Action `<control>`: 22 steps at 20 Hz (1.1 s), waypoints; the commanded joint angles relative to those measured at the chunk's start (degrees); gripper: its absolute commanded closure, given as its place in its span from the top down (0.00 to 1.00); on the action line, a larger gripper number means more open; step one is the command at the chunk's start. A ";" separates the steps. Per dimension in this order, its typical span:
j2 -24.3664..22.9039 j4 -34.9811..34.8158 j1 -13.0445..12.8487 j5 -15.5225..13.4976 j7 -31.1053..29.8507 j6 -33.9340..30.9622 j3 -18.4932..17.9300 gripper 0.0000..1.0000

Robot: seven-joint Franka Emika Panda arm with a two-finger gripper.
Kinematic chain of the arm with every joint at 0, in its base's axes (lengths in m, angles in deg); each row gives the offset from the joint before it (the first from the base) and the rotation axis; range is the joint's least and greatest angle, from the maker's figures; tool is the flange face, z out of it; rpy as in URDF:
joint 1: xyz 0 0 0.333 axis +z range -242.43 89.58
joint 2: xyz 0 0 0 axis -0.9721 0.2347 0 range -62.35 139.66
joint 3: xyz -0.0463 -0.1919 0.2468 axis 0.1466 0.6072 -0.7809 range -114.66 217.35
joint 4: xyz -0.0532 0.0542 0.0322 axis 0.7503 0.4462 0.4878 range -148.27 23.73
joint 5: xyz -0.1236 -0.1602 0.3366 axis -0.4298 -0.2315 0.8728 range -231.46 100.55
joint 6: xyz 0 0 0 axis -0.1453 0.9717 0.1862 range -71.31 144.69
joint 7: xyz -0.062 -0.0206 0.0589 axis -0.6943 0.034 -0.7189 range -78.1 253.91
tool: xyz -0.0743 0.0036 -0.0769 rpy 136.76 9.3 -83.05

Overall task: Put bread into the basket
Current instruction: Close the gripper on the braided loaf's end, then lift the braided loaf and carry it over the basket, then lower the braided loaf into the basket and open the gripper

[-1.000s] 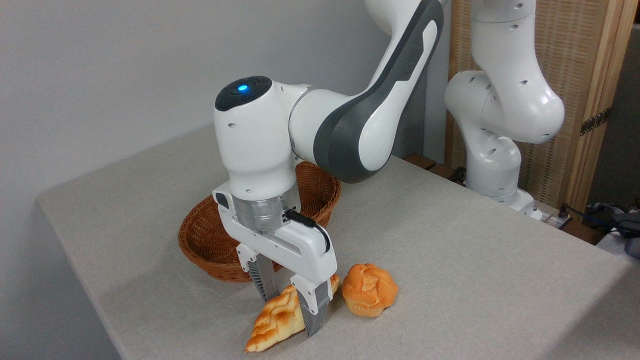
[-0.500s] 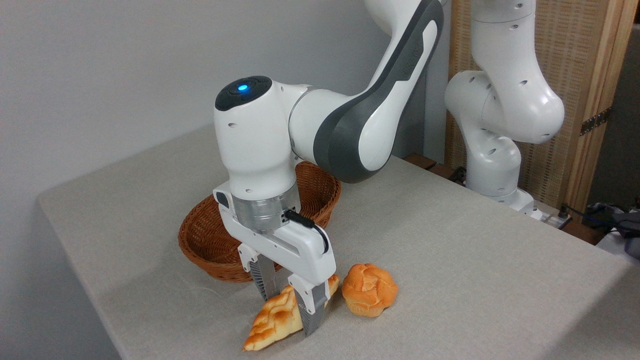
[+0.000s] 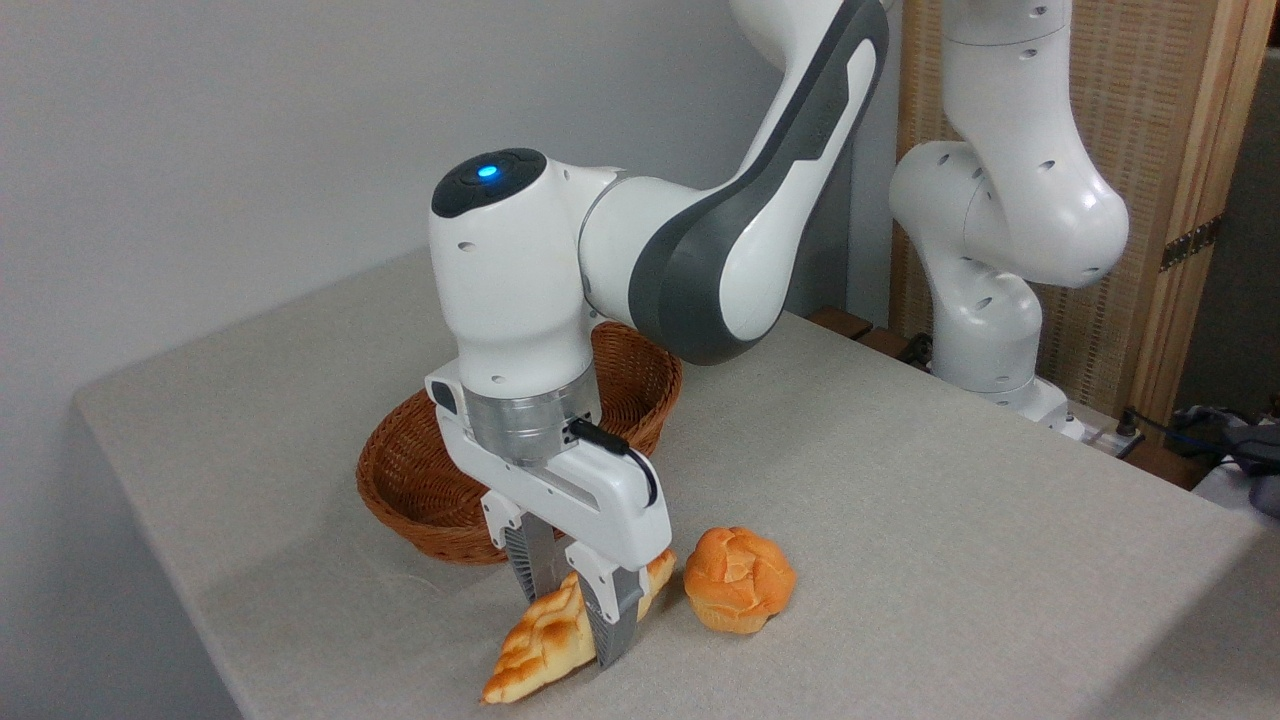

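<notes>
Gray cloth covers the table [image 3: 900, 520]. Bread [image 3: 535, 650] is pinched by the gripper [image 3: 572, 610], beside the basket [image 3: 410, 480].

A small round orange bun [image 3: 739, 579] with a cracked, lumpy top sits upright on the counter [image 3: 900, 520], just to the right of the hand [image 3: 570, 612] and at about its fingertip height. The counter is covered in a plain beige cloth that runs out on every side of the hand. Far to the hand's upper right stands a woven wooden-framed screen [image 3: 1150, 200]. Dark cables [image 3: 1215, 425] lie beyond the counter's right edge, well apart from the hand.
</notes>
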 commanded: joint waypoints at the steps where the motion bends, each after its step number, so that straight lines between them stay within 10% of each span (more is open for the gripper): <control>1: -1.17 0.55 0.01 -1.88 0.88 1.25 -2.38 0.49; 11: -4.77 14.87 -0.61 -7.23 -0.08 -16.31 -2.82 0.49; 18: -6.72 15.41 -2.18 -11.02 -7.81 -23.10 8.51 0.53; 22: -4.17 14.09 -5.26 -11.11 -7.82 -23.01 9.13 0.54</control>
